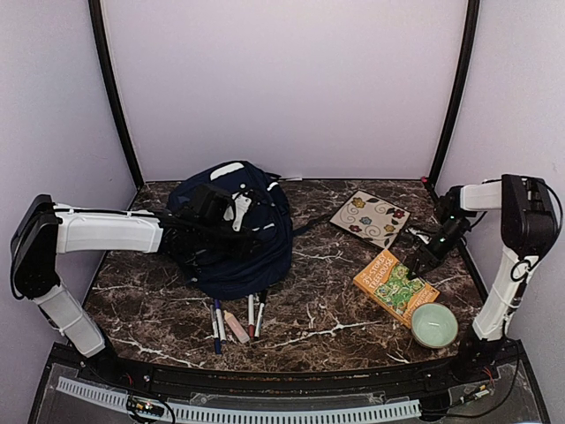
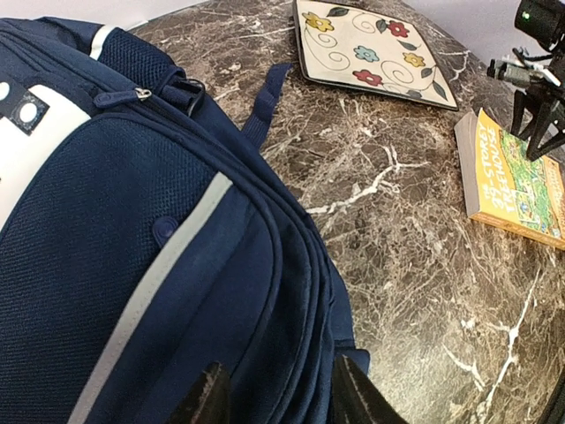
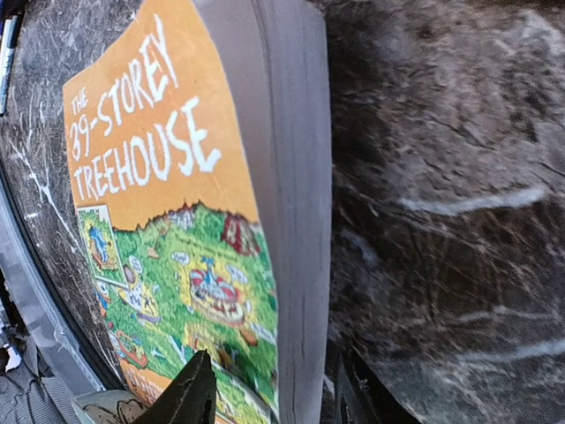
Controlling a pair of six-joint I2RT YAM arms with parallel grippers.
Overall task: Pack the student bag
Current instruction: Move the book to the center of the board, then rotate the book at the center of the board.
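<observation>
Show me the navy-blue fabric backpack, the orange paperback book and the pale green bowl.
navy-blue fabric backpack (image 1: 237, 261), top view, lower panel.
orange paperback book (image 1: 395, 285), top view, cover.
pale green bowl (image 1: 434, 324), top view, inside.

Place: your lab test booth.
Signs: white panels (image 1: 282, 79) around the marbled bench (image 1: 335, 322); robot arms (image 1: 106, 231) at its near edge.

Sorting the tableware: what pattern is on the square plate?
Cream plate with coloured flowers, leaves and swirls; clearest in the left wrist view.

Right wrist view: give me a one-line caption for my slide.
Right pincer, open, straddles the page edge of the orange 39-Storey Treehouse book on the dark marble table.
</observation>
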